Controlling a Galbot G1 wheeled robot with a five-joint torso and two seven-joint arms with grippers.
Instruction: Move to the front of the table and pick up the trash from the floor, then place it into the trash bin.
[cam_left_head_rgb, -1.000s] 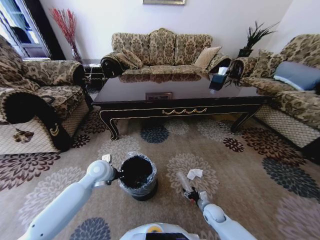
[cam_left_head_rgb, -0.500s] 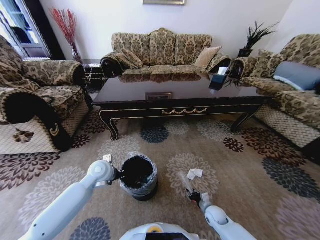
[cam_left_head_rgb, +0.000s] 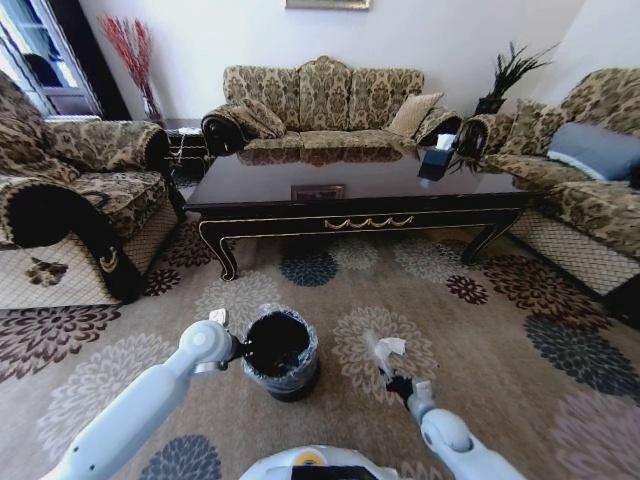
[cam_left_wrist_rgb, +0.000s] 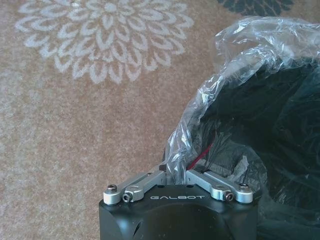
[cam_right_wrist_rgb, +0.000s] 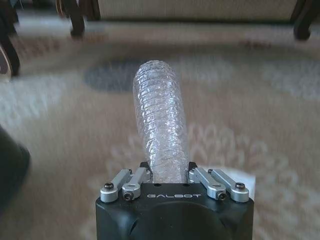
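The black trash bin (cam_left_head_rgb: 279, 352) with its clear bag liner (cam_left_wrist_rgb: 235, 55) stands on the flowered floor (cam_left_head_rgb: 480, 330) in front of the dark table (cam_left_head_rgb: 330, 180). My left gripper (cam_left_head_rgb: 240, 350) (cam_left_wrist_rgb: 175, 172) is shut on the bin's near rim and liner. A thin red bit (cam_left_wrist_rgb: 200, 155) lies inside the bin. My right gripper (cam_left_head_rgb: 400, 384) (cam_right_wrist_rgb: 167, 172) is shut on one piece of trash, a crumpled clear plastic tube (cam_right_wrist_rgb: 160, 120) (cam_left_head_rgb: 379, 356), held low over the carpet right of the bin. A crumpled white paper (cam_left_head_rgb: 392, 346) lies on the floor just beyond it.
Patterned sofas (cam_left_head_rgb: 70, 190) (cam_left_head_rgb: 590, 170) flank the table, with another sofa (cam_left_head_rgb: 325, 105) behind it. Open carpet stretches to the right of my right arm.
My right gripper has moved a little forward and to the right with the clear plastic, closer to the white paper. The left gripper and bin have shifted slightly right.
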